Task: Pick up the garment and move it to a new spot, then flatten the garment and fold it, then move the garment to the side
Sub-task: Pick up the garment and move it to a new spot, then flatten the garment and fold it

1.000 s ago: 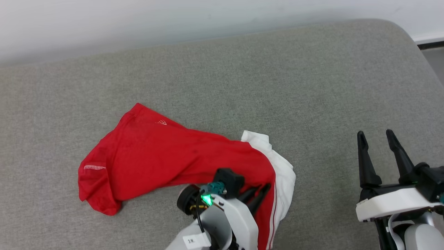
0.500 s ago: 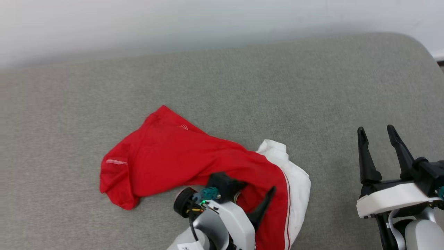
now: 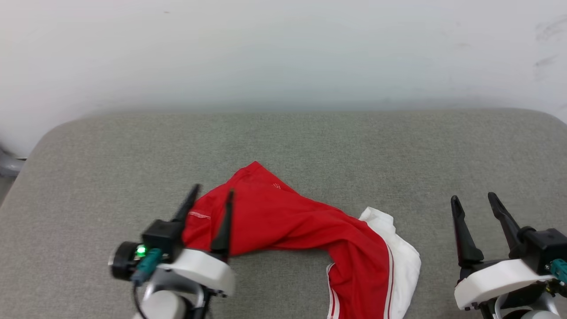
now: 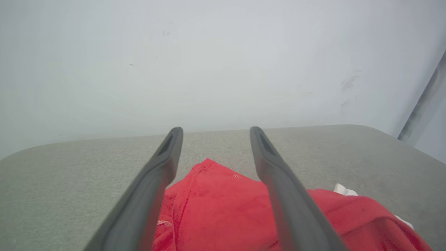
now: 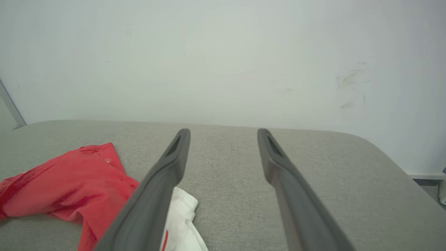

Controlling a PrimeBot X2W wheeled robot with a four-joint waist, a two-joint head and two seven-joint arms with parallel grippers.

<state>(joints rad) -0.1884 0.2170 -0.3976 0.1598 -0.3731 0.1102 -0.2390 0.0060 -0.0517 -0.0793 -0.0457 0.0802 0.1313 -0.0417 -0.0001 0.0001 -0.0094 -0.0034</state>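
Head view: garment [image 3: 288, 221] lying crumpled in an arched heap on the grey table [image 3: 310, 141], towards the near edge, with the white sleeve [image 3: 403, 261] bunched at the right end. Left tool [image 3: 212, 189] spread wide and empty, over the red left end. Right tool [image 3: 472, 197] equally wide and empty, well apart from the cloth on its left.

Left wrist view: fingers of the left tool [image 4: 216, 129] apart, nothing pinched; red cloth [image 4: 216, 209] below and between them.

Right wrist view: right tool [image 5: 223, 130] apart over bare table; garment [image 5: 69, 181] off to the left, sleeve beside the left finger.

Probably time to flatten. Best done by:
- pinching one outer edge at the red end;
- taking the sleeve end with the other tool;
- drawing both apart evenly, low over the table, without catching doubled layers.
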